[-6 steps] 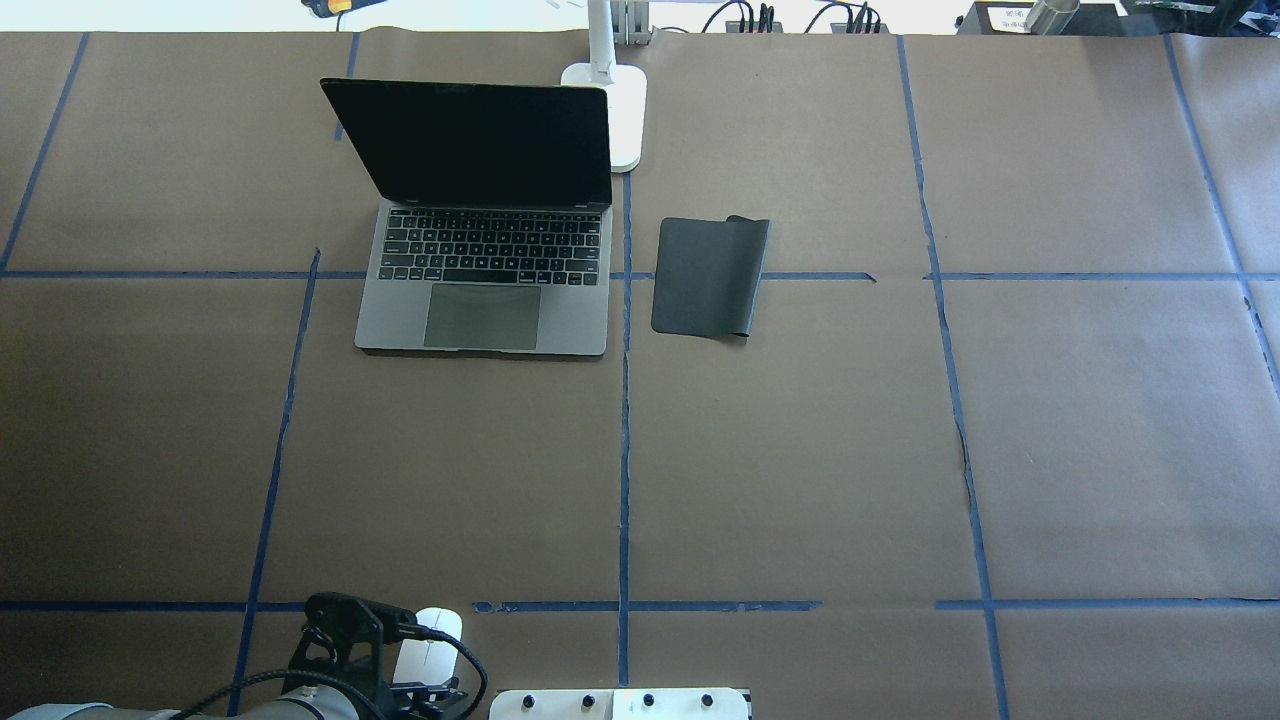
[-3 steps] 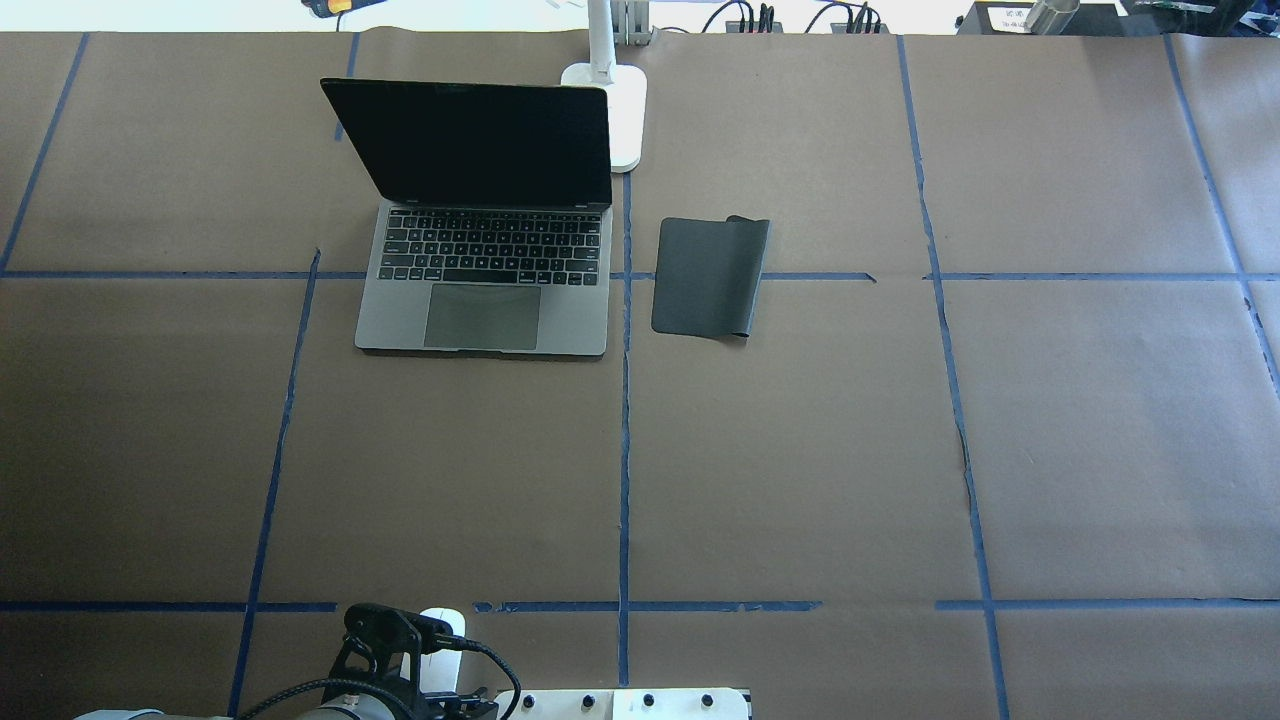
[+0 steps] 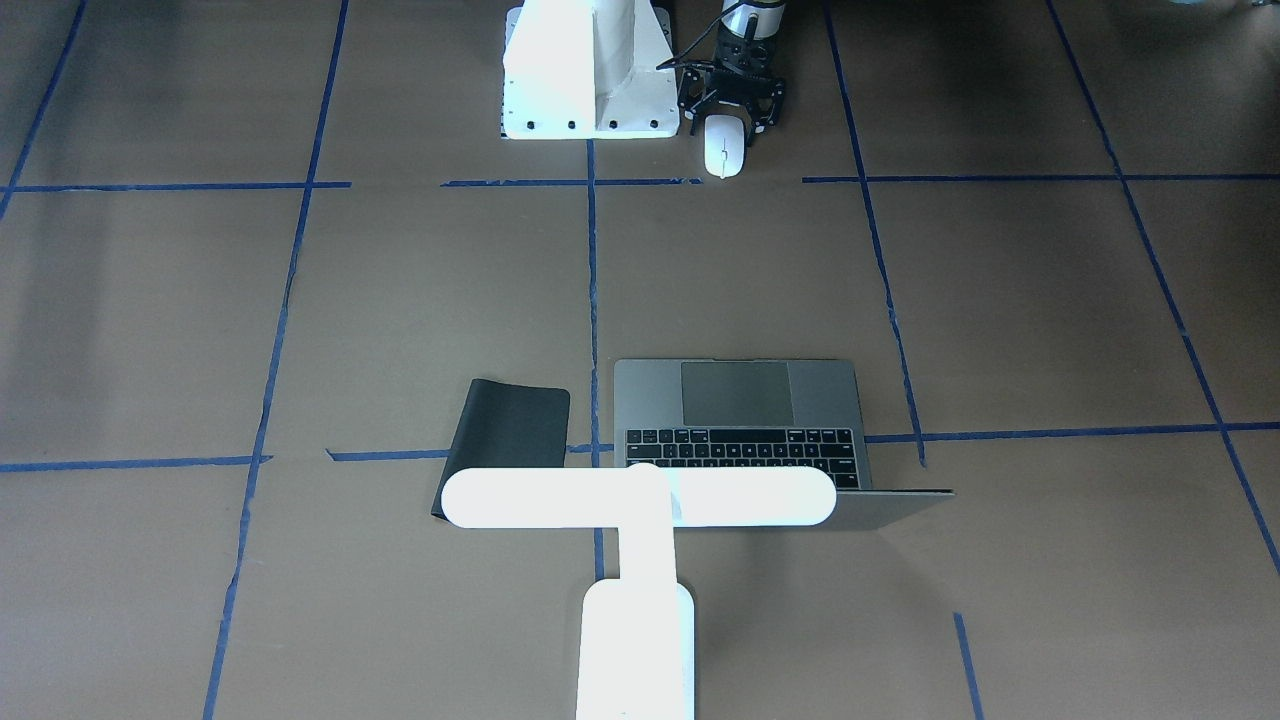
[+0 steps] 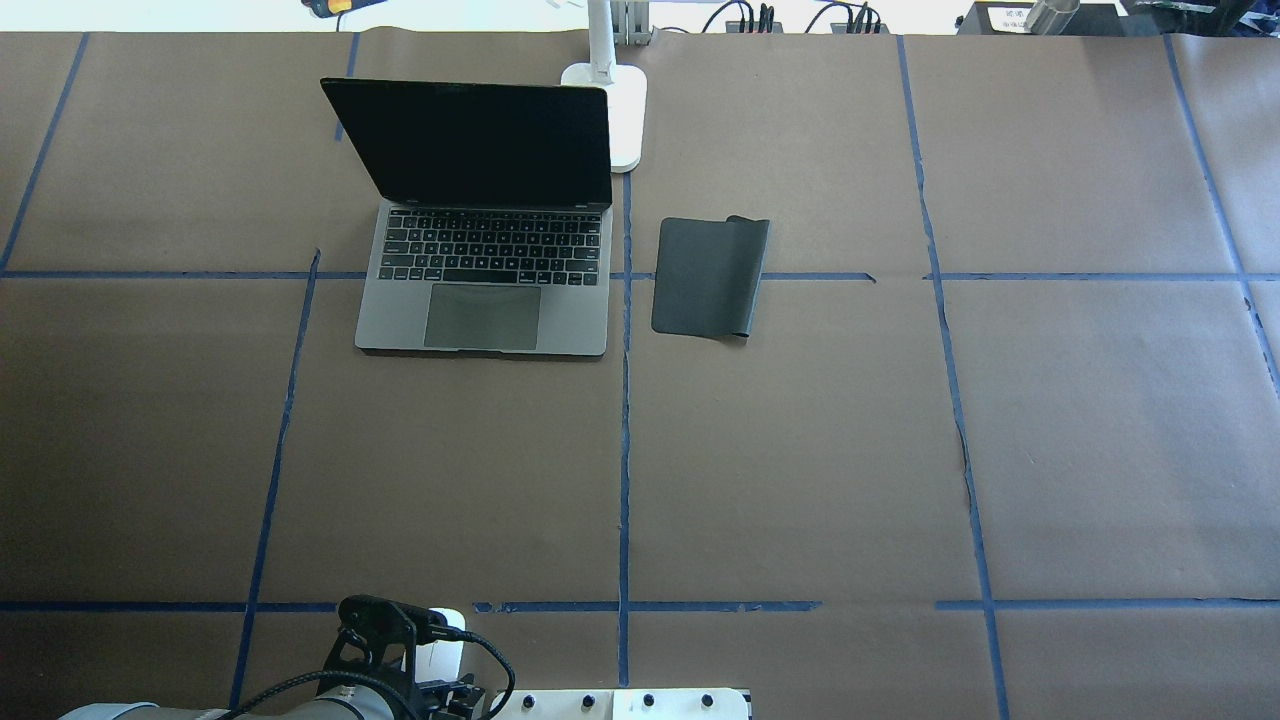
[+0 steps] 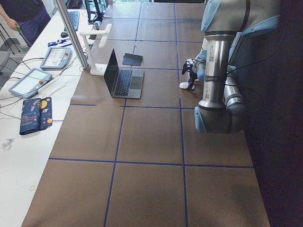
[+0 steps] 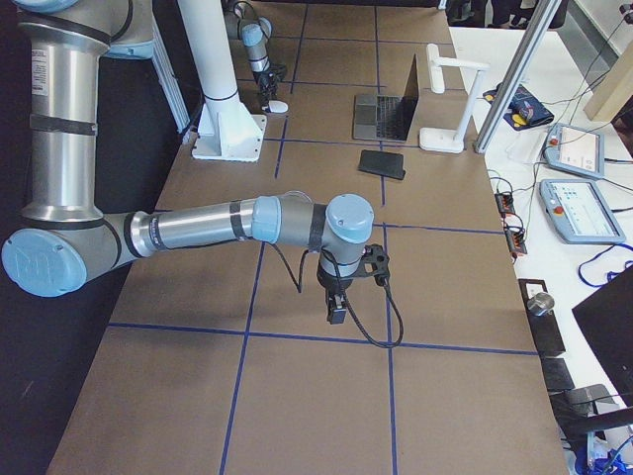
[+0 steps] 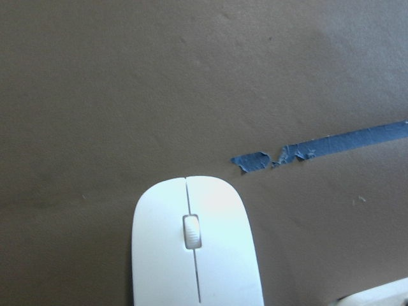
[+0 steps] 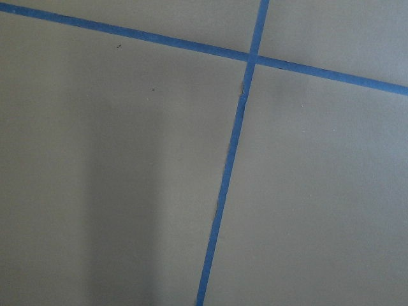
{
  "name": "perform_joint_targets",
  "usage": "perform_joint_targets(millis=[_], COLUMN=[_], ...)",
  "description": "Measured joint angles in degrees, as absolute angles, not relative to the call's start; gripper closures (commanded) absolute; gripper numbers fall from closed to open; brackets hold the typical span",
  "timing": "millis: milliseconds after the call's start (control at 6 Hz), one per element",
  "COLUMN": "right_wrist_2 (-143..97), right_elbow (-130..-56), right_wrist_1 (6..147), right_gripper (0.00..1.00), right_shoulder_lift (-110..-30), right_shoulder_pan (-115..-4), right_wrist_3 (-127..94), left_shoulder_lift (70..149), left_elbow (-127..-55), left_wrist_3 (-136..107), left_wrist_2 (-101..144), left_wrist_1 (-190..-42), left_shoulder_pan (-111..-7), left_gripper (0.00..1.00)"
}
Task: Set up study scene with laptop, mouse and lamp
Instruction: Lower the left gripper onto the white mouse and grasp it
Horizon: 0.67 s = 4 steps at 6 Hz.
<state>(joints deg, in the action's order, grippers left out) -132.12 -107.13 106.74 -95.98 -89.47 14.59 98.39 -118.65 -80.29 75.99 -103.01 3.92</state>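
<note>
The left pincer (image 3: 735,118) hangs low over the table with its jaws apart, one on each side of the rear end of the mouse (image 3: 723,152). I cannot tell whether they touch it. The rest of the mouse pokes out ahead of the pincer. The white pedestal (image 3: 585,70) stands just to the pincer's right. Well ahead of it sits the laptop (image 3: 740,400), lid up, with the black pad (image 3: 505,430) beside the laptop, ahead and to the right. Farthest from the pincer is the lamp (image 3: 640,498). The right pincer (image 6: 337,312) points down at bare paper, well off to the right; its jaws stand wide open.
</note>
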Motion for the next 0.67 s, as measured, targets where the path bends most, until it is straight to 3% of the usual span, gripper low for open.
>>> perform_joint_targets(millis=[167,667], right_wrist_2=[-132.16,-132.19], right_elbow=[-107.14,-107.14], right_wrist_1=[106.75,106.7], right_gripper=[0.0,0.0], right_shoulder_lift=[-95.98,-95.98], right_shoulder_pan=[-89.47,-89.47], right_wrist_3=[14.56,14.53], left_shoulder_lift=[98.37,98.63], left_elbow=[-118.86,-123.08], left_wrist_3=[-80.26,-79.91], left_wrist_2=[75.92,76.23], left_wrist_1=[-102.09,-99.24], left_shoulder_pan=[3.66,1.38], left_gripper=[0.95,0.98])
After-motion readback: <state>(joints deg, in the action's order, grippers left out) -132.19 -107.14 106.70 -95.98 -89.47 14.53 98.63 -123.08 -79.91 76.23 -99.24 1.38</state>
